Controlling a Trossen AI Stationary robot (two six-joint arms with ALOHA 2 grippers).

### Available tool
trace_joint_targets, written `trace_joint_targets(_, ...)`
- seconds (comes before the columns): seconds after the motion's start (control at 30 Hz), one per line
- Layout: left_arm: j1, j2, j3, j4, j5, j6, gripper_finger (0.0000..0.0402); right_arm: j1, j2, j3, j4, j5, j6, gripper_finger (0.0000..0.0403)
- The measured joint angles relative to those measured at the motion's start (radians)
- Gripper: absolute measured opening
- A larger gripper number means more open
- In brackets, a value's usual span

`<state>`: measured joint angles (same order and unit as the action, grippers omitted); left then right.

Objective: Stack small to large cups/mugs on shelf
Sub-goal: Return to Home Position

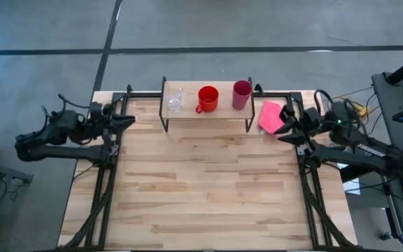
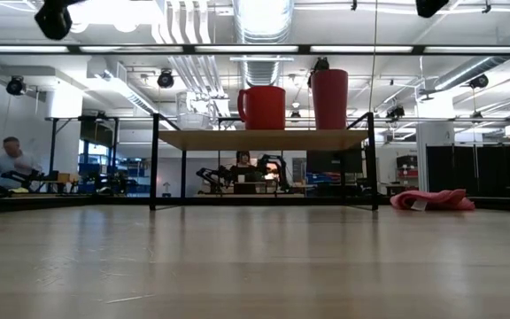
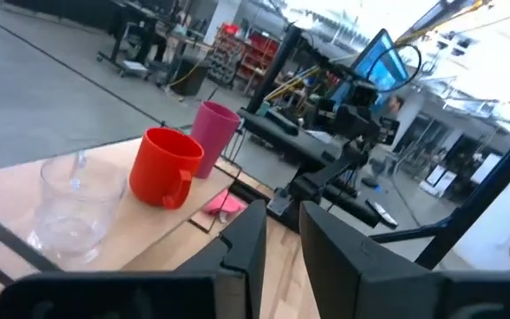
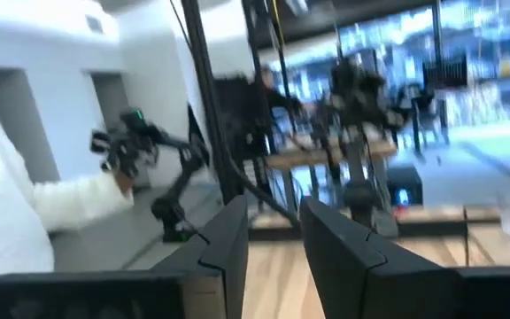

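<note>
The shelf (image 1: 187, 112), a light plank on thin black legs, stands at the table's far edge. On its top stand, from left to right, the clear glass (image 1: 175, 100), the red mug (image 1: 208, 99) and the magenta tumbler (image 1: 241, 94), each upright on its base and apart from the others. All three also show in the low view: glass (image 2: 193, 115), mug (image 2: 262, 107), tumbler (image 2: 329, 99). My left gripper (image 1: 129, 120) is part open and empty at the table's far left, left of the shelf. My right gripper (image 1: 283, 130) is open and empty at the far right, beside the pink cloth.
A soft pink cloth (image 1: 271, 116) lies on the table just right of the shelf, close to my right gripper. Black frame rails (image 1: 107, 182) run along the table's left and right sides. A white sleeve-like shape (image 4: 7, 213) shows at the right wrist view's edge.
</note>
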<state>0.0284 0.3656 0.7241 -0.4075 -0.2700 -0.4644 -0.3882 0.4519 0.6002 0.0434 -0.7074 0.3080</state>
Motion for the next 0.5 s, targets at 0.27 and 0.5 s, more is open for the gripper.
trace_joint_targets(0.27,0.0,-0.181,-0.214,0.172,0.004,0.022,0.0058,0.0,-0.037,-0.256,0.412,0.001,0.185,0.0096)
trace_joint_targets(0.5,0.0,-0.258,-0.352,0.268,0.004,0.001,0.0058,0.018,-0.015,-0.449,0.724,0.024,0.318,0.0094)
